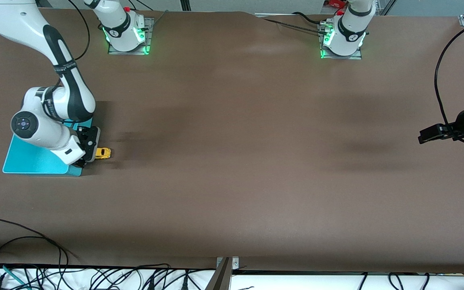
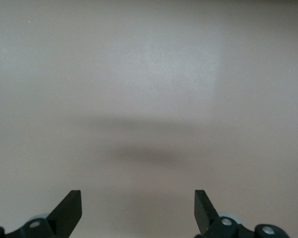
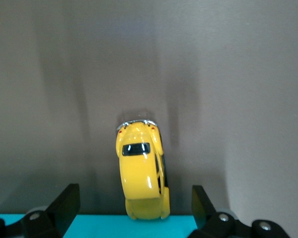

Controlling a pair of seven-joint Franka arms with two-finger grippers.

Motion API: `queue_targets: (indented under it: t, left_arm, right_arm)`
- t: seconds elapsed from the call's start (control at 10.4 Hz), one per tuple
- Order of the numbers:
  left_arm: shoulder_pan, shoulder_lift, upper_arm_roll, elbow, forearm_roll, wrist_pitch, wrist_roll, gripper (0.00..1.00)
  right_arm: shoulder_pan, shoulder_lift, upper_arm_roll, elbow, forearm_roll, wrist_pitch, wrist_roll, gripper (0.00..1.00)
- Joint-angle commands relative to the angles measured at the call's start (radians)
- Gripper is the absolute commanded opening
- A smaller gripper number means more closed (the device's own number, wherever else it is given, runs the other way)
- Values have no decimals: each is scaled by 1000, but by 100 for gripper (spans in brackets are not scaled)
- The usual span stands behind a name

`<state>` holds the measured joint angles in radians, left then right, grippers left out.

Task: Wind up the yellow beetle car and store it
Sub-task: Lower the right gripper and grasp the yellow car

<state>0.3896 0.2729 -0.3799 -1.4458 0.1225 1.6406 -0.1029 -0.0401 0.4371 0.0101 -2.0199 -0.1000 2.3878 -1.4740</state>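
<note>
The yellow beetle car (image 1: 103,153) stands on the brown worktop (image 1: 232,161), just beside the turquoise bin (image 1: 34,159). The right pincer (image 3: 134,208) hovers open above it. The left pincer (image 2: 138,210) waits open over bare worktop.

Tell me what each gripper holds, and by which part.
Nothing. The right gripper is open over the yellow beetle car, fingers apart from it; the left gripper is open over bare table.

Brown table (image 1: 232,161) bare between arms; wide free passage. Yellow beetle car (image 1: 103,153) just beside turquoise bin (image 1: 34,161) edge, hemming approach from that side. Right gripper (image 1: 89,155) low over car, fingers spread. Left gripper (image 1: 431,135) spread, over bare table.
</note>
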Motion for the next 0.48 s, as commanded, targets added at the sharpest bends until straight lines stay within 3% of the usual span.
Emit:
queue_targets:
  t: [0.0,0.39]
  left_arm:
    - [8,-9,-1,-7,-7,-8,26,100]
    - [8,-9,-1,-7,-7,-10,26,100]
  right_arm:
    - [-12,-21,8,-95,-6,115,-48,100]
    - [-36,18,8,-109,-4,198,-124,92]
